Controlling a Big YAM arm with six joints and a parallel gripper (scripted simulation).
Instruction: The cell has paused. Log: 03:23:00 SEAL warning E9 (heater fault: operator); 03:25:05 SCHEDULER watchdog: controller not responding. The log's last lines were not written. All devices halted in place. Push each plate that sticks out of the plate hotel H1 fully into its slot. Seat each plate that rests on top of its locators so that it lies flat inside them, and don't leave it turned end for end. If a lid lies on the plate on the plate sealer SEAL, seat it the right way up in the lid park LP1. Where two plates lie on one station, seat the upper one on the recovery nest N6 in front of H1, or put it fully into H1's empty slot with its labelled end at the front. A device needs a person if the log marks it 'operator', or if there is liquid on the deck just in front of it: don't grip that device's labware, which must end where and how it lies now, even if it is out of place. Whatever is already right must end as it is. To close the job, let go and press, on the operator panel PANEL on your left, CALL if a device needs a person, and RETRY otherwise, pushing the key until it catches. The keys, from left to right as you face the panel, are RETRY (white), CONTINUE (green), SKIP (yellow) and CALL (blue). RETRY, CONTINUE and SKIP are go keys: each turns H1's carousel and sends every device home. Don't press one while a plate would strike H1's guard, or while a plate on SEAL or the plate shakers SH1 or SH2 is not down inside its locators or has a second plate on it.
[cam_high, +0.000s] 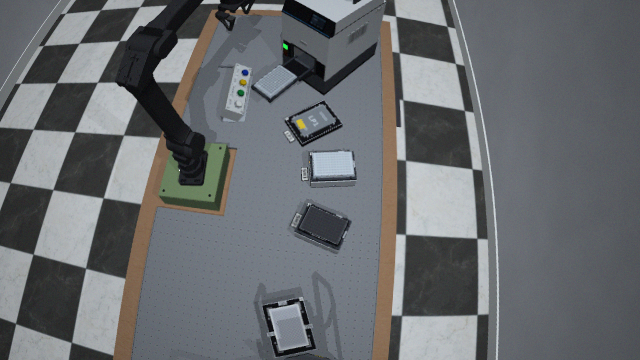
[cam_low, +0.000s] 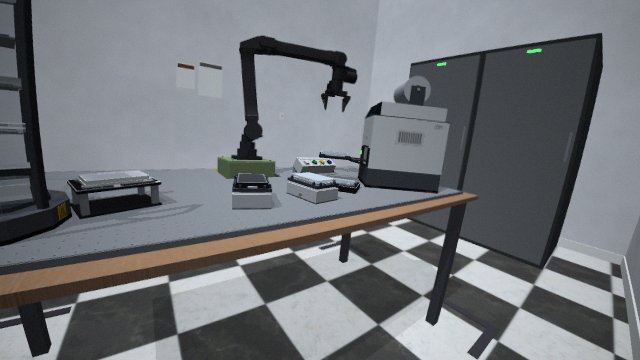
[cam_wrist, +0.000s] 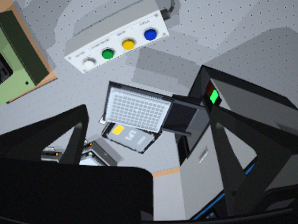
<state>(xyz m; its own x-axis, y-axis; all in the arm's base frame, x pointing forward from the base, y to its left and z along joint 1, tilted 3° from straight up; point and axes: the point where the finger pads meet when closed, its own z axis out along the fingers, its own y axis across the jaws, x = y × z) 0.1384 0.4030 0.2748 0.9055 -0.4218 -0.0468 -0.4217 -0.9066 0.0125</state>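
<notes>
My gripper (cam_low: 335, 102) is open and empty. It hangs high above the far end of the table, between the operator panel (cam_high: 235, 92) and the plate sealer (cam_high: 334, 37). The panel's keys run blue (cam_high: 245, 71), yellow, green, white (cam_high: 238, 104); they also show in the wrist view (cam_wrist: 120, 46). A white well plate (cam_high: 274, 81) lies on the sealer's tray, also in the wrist view (cam_wrist: 136, 110). The lid park (cam_high: 313, 122) is empty, its grey floor printed with a yellow mark. One shaker carries a white plate (cam_high: 332, 166), another a black plate (cam_high: 322, 225). The recovery nest (cam_high: 290, 327) holds a pale plate.
The arm's green base (cam_high: 195, 175) stands at the table's left edge. The plate hotel's black frame (cam_low: 25, 125) rises at the near end of the table, mostly cut off. Grey cabinets (cam_low: 505, 145) stand behind the sealer.
</notes>
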